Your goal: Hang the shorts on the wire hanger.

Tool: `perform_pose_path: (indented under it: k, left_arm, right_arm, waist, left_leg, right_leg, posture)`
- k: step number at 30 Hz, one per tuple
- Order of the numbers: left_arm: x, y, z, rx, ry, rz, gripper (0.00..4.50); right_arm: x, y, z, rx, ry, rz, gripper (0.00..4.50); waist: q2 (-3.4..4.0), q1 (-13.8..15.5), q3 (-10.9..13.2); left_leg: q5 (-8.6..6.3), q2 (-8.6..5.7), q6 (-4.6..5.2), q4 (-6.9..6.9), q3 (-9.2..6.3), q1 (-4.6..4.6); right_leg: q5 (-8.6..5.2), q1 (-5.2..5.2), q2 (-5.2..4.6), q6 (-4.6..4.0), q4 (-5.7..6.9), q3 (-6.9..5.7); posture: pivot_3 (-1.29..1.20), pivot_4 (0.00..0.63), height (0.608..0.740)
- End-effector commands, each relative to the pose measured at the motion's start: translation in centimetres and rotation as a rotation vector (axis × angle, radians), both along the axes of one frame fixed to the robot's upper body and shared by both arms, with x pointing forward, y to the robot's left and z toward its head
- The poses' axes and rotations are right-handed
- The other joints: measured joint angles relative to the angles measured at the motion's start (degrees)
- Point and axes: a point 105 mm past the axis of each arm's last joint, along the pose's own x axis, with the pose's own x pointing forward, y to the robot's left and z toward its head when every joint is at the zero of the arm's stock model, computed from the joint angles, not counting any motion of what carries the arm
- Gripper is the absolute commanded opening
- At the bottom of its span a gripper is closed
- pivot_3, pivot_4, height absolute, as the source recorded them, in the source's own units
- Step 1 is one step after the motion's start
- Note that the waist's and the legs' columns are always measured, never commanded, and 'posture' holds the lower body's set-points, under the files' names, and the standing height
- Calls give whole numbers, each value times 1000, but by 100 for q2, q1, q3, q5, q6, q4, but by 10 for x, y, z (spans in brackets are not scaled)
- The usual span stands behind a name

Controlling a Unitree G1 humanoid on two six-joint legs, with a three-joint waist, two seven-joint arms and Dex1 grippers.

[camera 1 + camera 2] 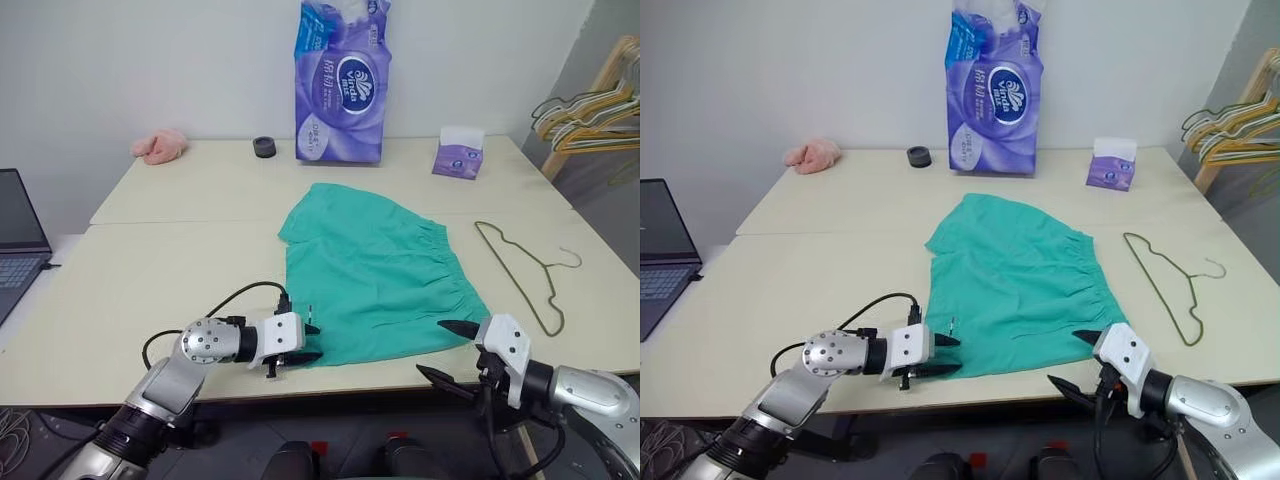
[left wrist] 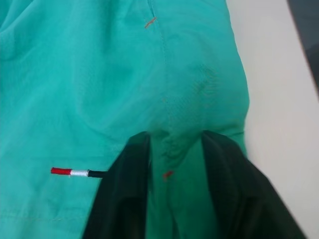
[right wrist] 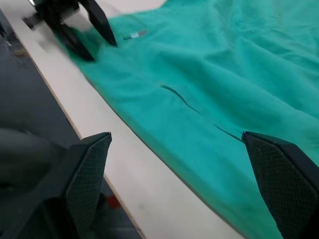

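Observation:
The teal-green shorts (image 1: 370,270) lie flat in the middle of the table, waistband toward the right. My left gripper (image 1: 312,342) is at their near left corner. In the left wrist view its two black fingers (image 2: 124,194) are closing around a puckered fold of the fabric beside a small red-and-white mark (image 2: 70,172). My right gripper (image 1: 432,348) hovers at the near right corner of the shorts, jaws wide open with nothing between them. The wire hanger (image 1: 520,270) lies flat on the table to the right of the shorts, apart from them, hook pointing right.
A tall purple tissue pack (image 1: 342,80), a small purple tissue box (image 1: 459,155), a black roll (image 1: 265,147) and a pink cloth (image 1: 160,146) stand along the back. A laptop (image 1: 18,240) is at far left. Bunched hangers (image 1: 590,110) hang at back right.

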Motion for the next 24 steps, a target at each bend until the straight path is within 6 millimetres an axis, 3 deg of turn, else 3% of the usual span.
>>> perform_pose_path:
  k: [1, 3, 8, 14, 17, 24]
  left_arm:
    - [14, 8, -1, 19, -16, 76, 492]
    - [17, 7, 3, -6, -15, 88, 33]
    - [22, 6, 20, -98, 28, 123, 33]
    - [24, 5, 33, -156, 46, 137, 33]
    - [23, 5, 35, -166, 56, 135, 0]
    - [17, 10, 34, -144, 92, 113, 0]
  right_arm:
    - [12, -14, 6, -171, -146, 46, 4500]
    - [17, -20, 4, -258, -200, 76, 4500]
    - [29, -36, -13, -535, -323, 235, 4500]
    - [51, -43, -37, -691, -397, 312, 4500]
    - [63, -39, -40, -705, -433, 325, 3883]
    - [66, -35, -38, -676, -427, 365, 1400]
  waist:
    - [0, -5, 0]
    - [-1, -11, 1]
    - [-4, -24, 6]
    - [-25, -53, 11]
    - [-41, -51, 1]
    - [-46, -26, -3]
  left_leg:
    - [0, 0, 0, 0, 1, 0]
    - [0, -1, 0, -2, 2, -1]
    - [-1, -1, 0, -10, 9, -4]
    - [-1, 1, 0, -9, 13, -1]
    - [0, 1, 0, -2, 15, 6]
    - [0, -1, 0, -2, 13, 8]
  right_leg:
    - [0, 0, 0, 0, 1, -1]
    - [2, -2, 2, 3, 5, -1]
    - [17, -6, 6, 29, 5, 1]
    - [19, -7, 8, 28, 7, 7]
    - [26, 3, 8, 24, 8, 10]
    - [28, 5, 6, 24, 10, 12]
  posture:
    - [-48, 54, 740]
    - [-45, 54, 740]
    - [-37, 53, 740]
    - [-26, 49, 740]
    - [-20, 47, 740]
    - [-16, 46, 740]
